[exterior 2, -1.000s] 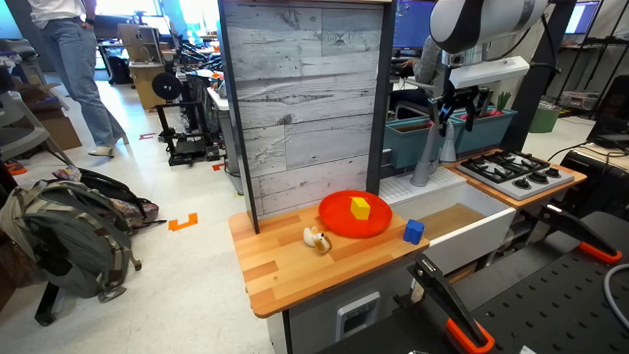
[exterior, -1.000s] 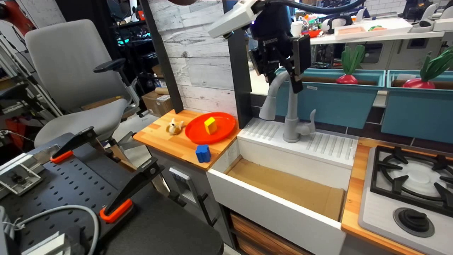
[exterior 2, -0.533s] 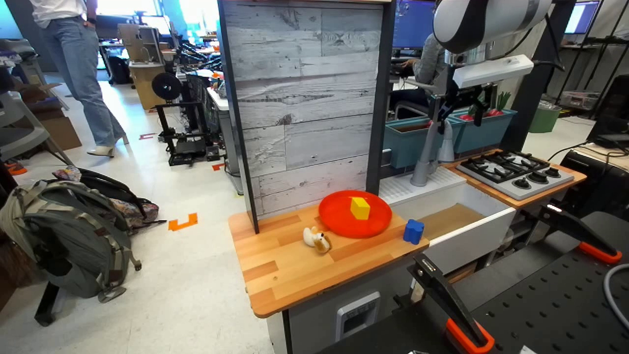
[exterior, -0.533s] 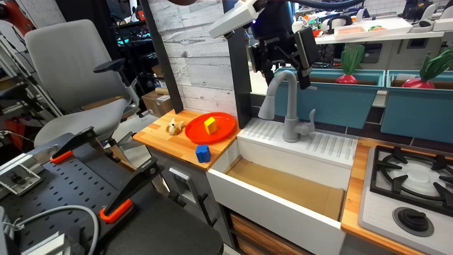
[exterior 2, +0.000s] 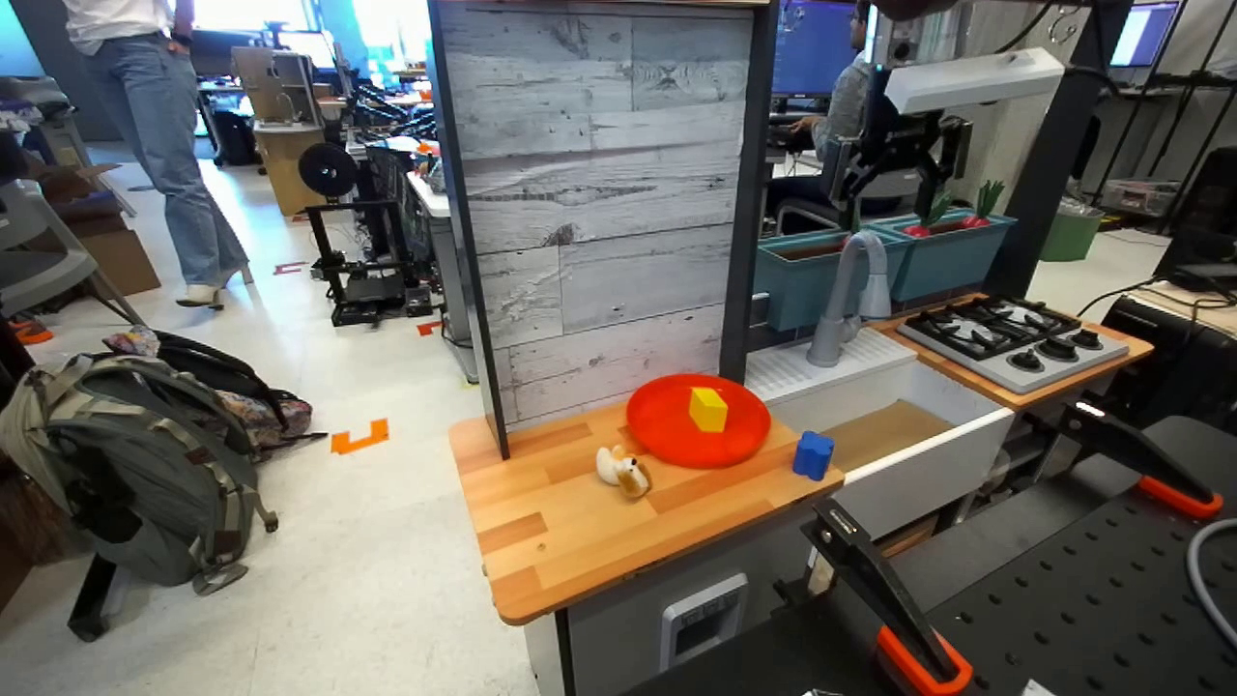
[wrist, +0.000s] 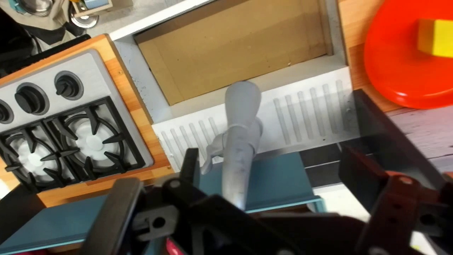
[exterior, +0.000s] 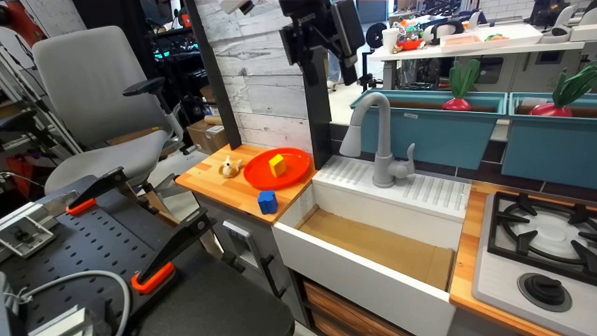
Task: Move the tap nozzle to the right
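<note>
The tap nozzle, a matte grey arched spout, stands upright at the back of the sink in both exterior views [exterior: 384, 130] [exterior 2: 835, 304]. Its spray head points down on the left in an exterior view. In the wrist view the tap nozzle [wrist: 242, 106] runs up from between the jaws, spray head toward the sink. My gripper [exterior: 330, 77] is open and empty, above and left of the arch in that exterior view. It also shows above the tap in an exterior view [exterior 2: 889, 208] and in the wrist view [wrist: 274, 166]. I see no contact with the spout.
A white sink [exterior: 368, 275] lies below the tap. A stove [exterior: 508, 275] is on its right. Teal planters [exterior: 429, 140] hang behind. A red plate [exterior: 298, 172] with a yellow block [exterior: 277, 165], a blue block [exterior: 267, 202] and a small toy [exterior: 229, 167] are on the counter.
My gripper's fingers have spread apart around the arch, then the gripper has risen off it and moved up and left in an exterior view. The spout has barely moved.
</note>
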{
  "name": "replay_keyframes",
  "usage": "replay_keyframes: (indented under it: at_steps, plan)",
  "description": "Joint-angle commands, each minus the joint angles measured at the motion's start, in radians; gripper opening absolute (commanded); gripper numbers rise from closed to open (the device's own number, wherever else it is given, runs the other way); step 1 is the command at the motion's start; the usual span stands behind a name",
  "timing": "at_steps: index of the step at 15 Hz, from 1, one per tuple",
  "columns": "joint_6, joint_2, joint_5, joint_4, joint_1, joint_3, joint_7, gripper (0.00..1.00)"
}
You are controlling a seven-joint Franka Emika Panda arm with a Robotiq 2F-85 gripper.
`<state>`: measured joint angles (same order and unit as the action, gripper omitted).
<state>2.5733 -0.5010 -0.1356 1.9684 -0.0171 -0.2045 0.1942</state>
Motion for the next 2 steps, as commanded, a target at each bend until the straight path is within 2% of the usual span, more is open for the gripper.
replay_keyframes:
  at_steps: [1, 2]
  plan:
    - [-0.003, 0.038, -0.004, 0.037, -0.003, 0.015, 0.001, 1.0]
    - [-0.004, 0.068, -0.004, 0.069, 0.0, 0.02, 0.001, 1.0]
